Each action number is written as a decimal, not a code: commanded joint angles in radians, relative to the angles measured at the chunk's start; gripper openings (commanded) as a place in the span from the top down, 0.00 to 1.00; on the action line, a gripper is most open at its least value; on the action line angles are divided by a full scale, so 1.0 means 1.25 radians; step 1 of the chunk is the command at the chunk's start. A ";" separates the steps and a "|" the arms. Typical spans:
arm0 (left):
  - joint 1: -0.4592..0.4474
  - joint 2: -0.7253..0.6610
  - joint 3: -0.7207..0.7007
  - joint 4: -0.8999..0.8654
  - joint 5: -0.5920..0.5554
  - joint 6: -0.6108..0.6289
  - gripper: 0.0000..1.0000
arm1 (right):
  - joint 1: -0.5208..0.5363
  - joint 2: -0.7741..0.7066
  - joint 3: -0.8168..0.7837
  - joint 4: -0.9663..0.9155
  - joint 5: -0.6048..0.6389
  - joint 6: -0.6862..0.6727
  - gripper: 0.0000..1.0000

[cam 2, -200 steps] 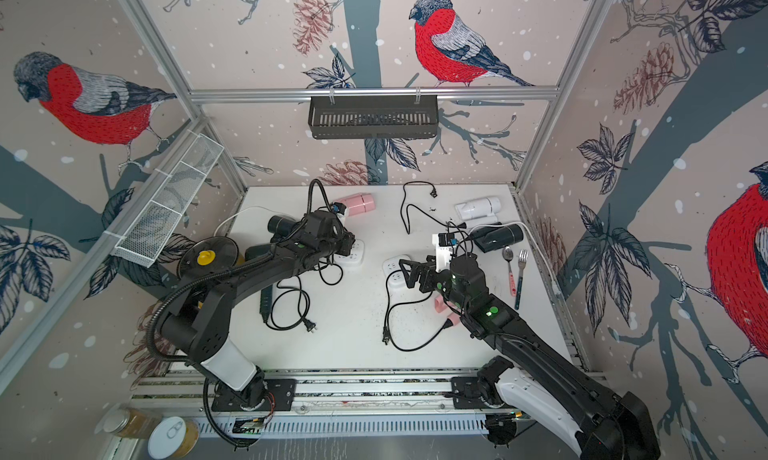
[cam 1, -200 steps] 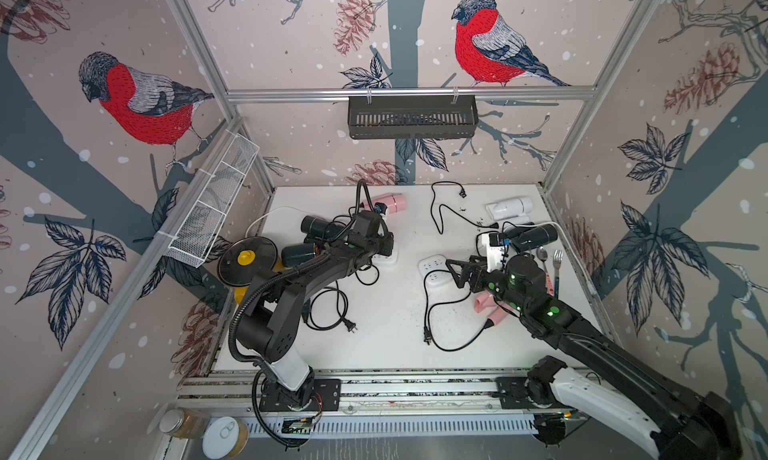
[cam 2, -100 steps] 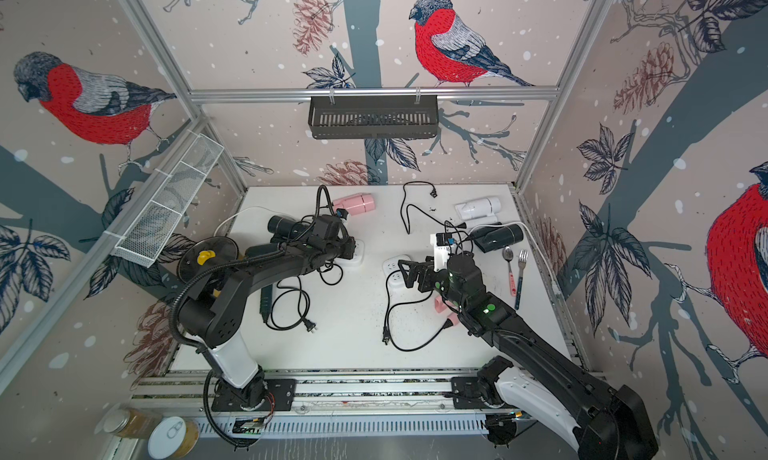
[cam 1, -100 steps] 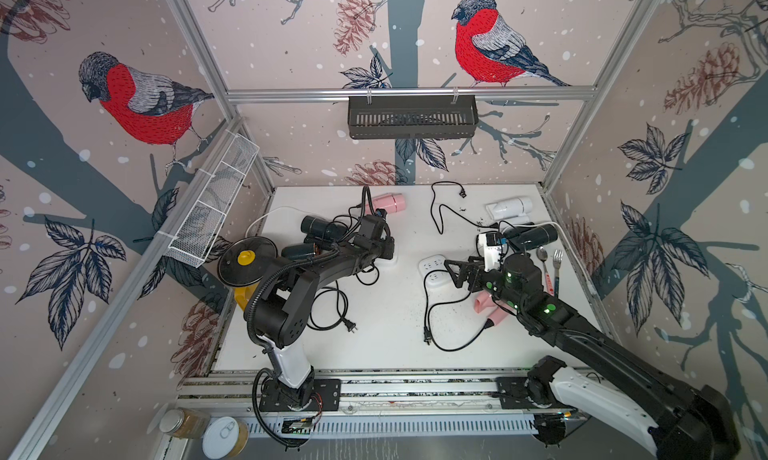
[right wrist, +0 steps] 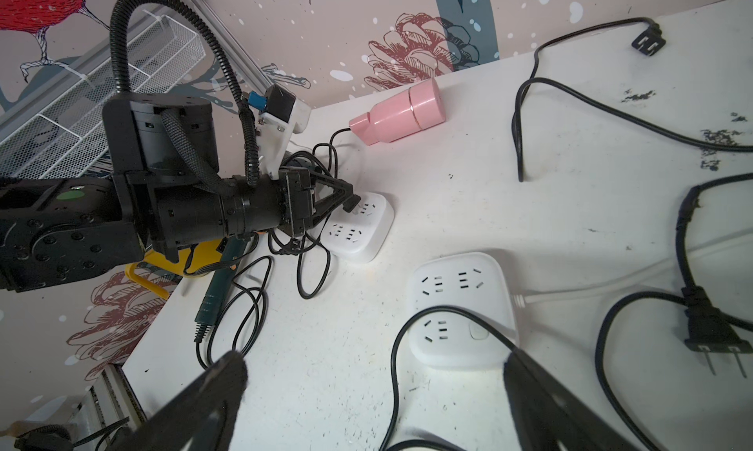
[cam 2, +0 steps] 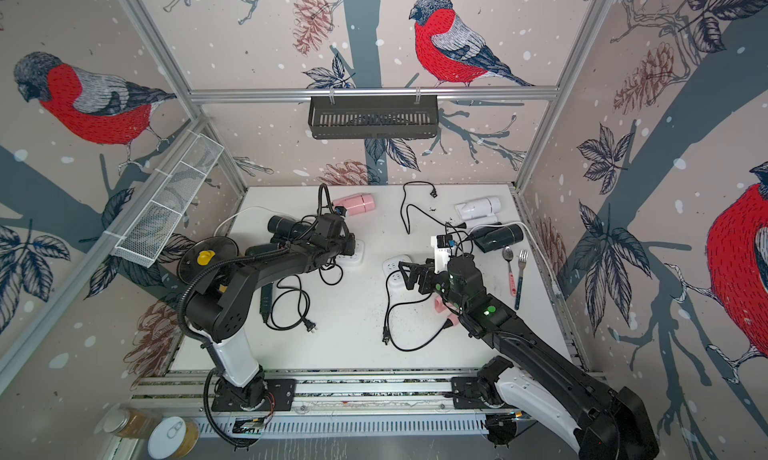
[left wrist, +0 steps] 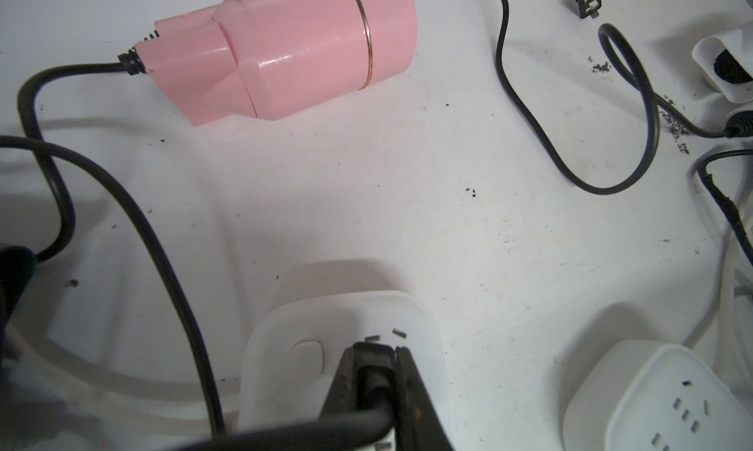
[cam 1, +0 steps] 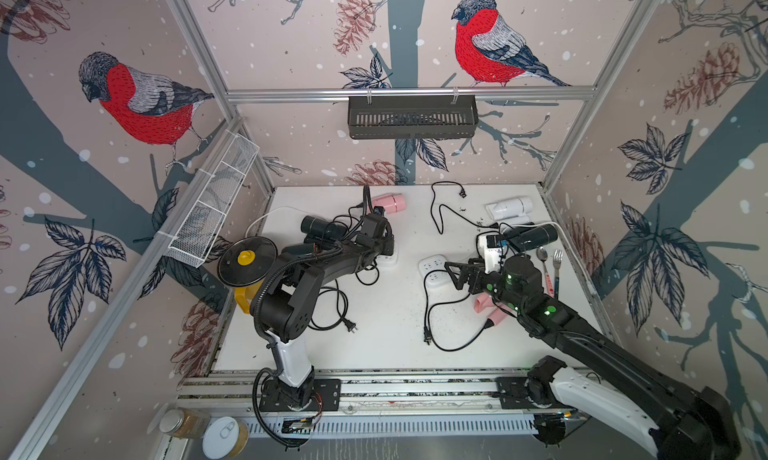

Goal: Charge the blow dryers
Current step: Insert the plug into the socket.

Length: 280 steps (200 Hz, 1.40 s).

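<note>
The left gripper is almost closed, its jaws pinching a small black plug. The plug's tip rests against the top face of the left white square plastic power strip. I cannot tell whether the prongs are in a socket, nor which dryer the plug's thin black cord runs back to. Compared with a second ago, the left arm's elbow and upper links have swung right, toward the table's middle, while the gripper itself has barely shifted over that strip. Beyond the strip, toward the far edge, lies a pink plastic blow dryer. A black plastic blow dryer lies to its left. A dark green blow dryer lies nearer, beside the arm among tangled cords. The right gripper hangs with its jaws spread wide and empty above the right white square power strip, in the same place as before; a loose cord is draped across that strip. At the far right lie a white plastic blow dryer and a second black blow dryer. A second pink blow dryer shows partly under the right arm.
</note>
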 commanded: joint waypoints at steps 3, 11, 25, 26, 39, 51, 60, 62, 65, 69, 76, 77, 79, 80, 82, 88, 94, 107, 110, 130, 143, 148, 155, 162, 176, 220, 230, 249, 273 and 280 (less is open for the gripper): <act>0.001 0.011 0.009 0.035 -0.010 -0.016 0.90 | 0.001 0.000 -0.005 0.015 -0.006 0.004 0.00; 0.001 0.013 0.009 0.039 -0.008 -0.016 0.90 | 0.001 0.001 -0.005 0.015 -0.007 0.003 0.01; 0.000 0.017 0.009 0.040 -0.006 -0.019 0.90 | 0.003 0.002 -0.007 0.014 -0.007 0.002 0.00; 0.001 0.017 0.009 0.040 -0.006 -0.018 0.90 | 0.002 0.002 -0.008 0.015 -0.007 0.002 0.00; 0.000 0.018 0.008 0.041 -0.005 -0.020 0.90 | 0.003 0.003 -0.008 0.015 -0.008 0.003 0.00; 0.000 0.017 0.005 0.042 -0.005 -0.022 0.90 | 0.002 0.003 -0.009 0.015 -0.008 0.003 0.00; 0.000 0.016 0.002 0.041 -0.004 -0.023 0.90 | 0.002 0.004 -0.010 0.017 -0.008 0.003 0.01; 0.001 0.016 0.002 0.041 -0.004 -0.024 0.90 | 0.003 0.004 -0.010 0.017 -0.008 0.003 0.00; 0.000 0.016 0.000 0.041 -0.004 -0.025 0.90 | 0.003 0.004 -0.010 0.017 -0.008 0.003 0.00; 0.000 0.015 -0.001 0.041 -0.002 -0.026 0.90 | 0.002 0.004 -0.011 0.019 -0.008 0.003 0.01; 0.000 0.014 -0.004 0.041 0.001 -0.030 0.90 | 0.003 0.005 -0.011 0.019 -0.009 0.004 0.01; 0.000 0.014 -0.005 0.041 0.002 -0.031 0.90 | 0.002 0.005 -0.012 0.019 -0.009 0.005 0.01; 0.000 0.013 -0.006 0.041 0.003 -0.032 0.90 | 0.003 0.005 -0.013 0.019 -0.009 0.006 0.00; 0.001 0.013 -0.006 0.042 0.003 -0.032 0.90 | 0.003 0.005 -0.013 0.019 -0.009 0.006 0.00; 0.000 0.012 -0.007 0.042 0.005 -0.034 0.90 | 0.003 0.006 -0.014 0.020 -0.010 0.007 0.00; 0.001 0.010 -0.014 0.043 0.009 -0.039 0.90 | 0.003 0.005 -0.015 0.022 -0.010 0.008 0.01; 0.000 0.008 -0.020 0.045 0.011 -0.048 0.90 | 0.002 0.005 -0.016 0.023 -0.011 0.008 0.00; -0.001 0.002 -0.040 0.056 0.017 -0.066 0.90 | 0.003 0.006 -0.020 0.028 -0.011 0.010 0.00; -0.002 0.000 -0.045 0.058 0.017 -0.071 0.90 | 0.003 0.005 -0.021 0.028 -0.011 0.011 0.00; -0.009 -0.006 -0.064 0.064 0.003 -0.088 0.90 | 0.003 0.006 -0.022 0.033 -0.011 0.012 0.00; -0.014 -0.006 -0.064 0.056 -0.011 -0.093 0.90 | 0.004 0.008 -0.022 0.033 -0.012 0.012 0.00; -0.016 -0.005 -0.064 0.053 -0.014 -0.092 0.90 | 0.004 0.008 -0.021 0.032 -0.013 0.011 0.00; -0.018 -0.004 -0.064 0.047 -0.022 -0.092 0.90 | 0.004 0.008 -0.022 0.032 -0.013 0.011 0.00; -0.021 -0.003 -0.064 0.040 -0.030 -0.090 0.90 | 0.004 0.008 -0.022 0.032 -0.013 0.011 0.00; -0.028 0.003 -0.057 0.025 -0.046 -0.082 0.90 | 0.004 0.007 -0.024 0.032 -0.013 0.012 0.00; -0.049 0.040 -0.035 -0.002 -0.089 -0.055 0.90 | 0.008 -0.003 -0.033 0.035 -0.012 0.018 0.00; -0.054 0.043 -0.038 0.001 -0.094 -0.053 0.90 | 0.008 -0.005 -0.034 0.033 -0.011 0.019 0.00; -0.059 0.046 -0.049 0.009 -0.099 -0.054 0.90 | 0.007 -0.007 -0.032 0.031 -0.009 0.018 0.00; -0.060 0.047 -0.061 0.021 -0.092 -0.060 0.90 | 0.008 -0.005 -0.032 0.037 -0.010 0.017 0.00; -0.060 0.048 -0.063 0.020 -0.090 -0.062 0.90 | 0.008 -0.002 -0.031 0.038 -0.011 0.018 0.00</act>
